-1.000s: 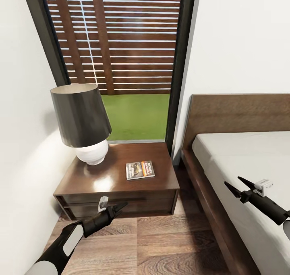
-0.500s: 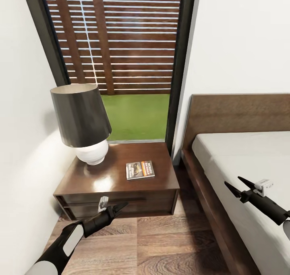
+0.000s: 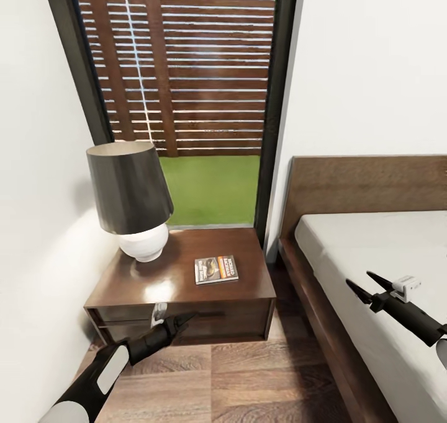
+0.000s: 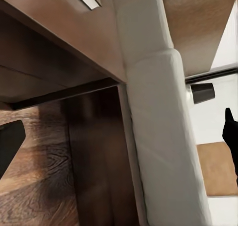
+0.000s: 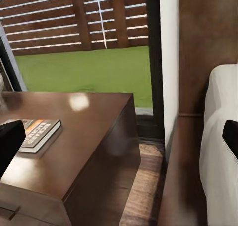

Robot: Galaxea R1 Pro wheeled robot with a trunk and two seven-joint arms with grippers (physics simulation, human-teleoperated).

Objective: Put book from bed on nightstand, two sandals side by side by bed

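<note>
Where the head view looks down on the nightstand (image 3: 180, 283), the book (image 3: 216, 269) lies flat on its top, toward the front edge and the corner nearest the bed (image 3: 372, 255), well apart from the lamp (image 3: 133, 200) at the rear corner by the wall. Judged from its thin paperback form, the book is light and flexible, its cover probably slick on the glossy wood; any regrasp is best taken across a short edge, since a flat-lying thin item offers little height for fingers. The left gripper (image 3: 185, 319) hangs just in front of the drawer face with its fingers spread wide and nothing between them; the right gripper (image 3: 367, 285) hovers over the near edge of the mattress, fingers spread and empty. Open floor (image 3: 248, 379) lies between nightstand and bed frame, a narrow strip suited to the sandals, which are not yet placed there. From the left wrist view, the bed frame side and the white mattress edge (image 4: 158, 136) run past wood-plank floor, with dark fingertips (image 4: 10, 141) set wide at both borders. From the right wrist view, the book (image 5: 37, 134) rests in from the nightstand's (image 5: 94, 151) side edge, with fingertips (image 5: 10, 144) set wide at both borders and a clear gap down to the floor beside the bed frame.
</note>
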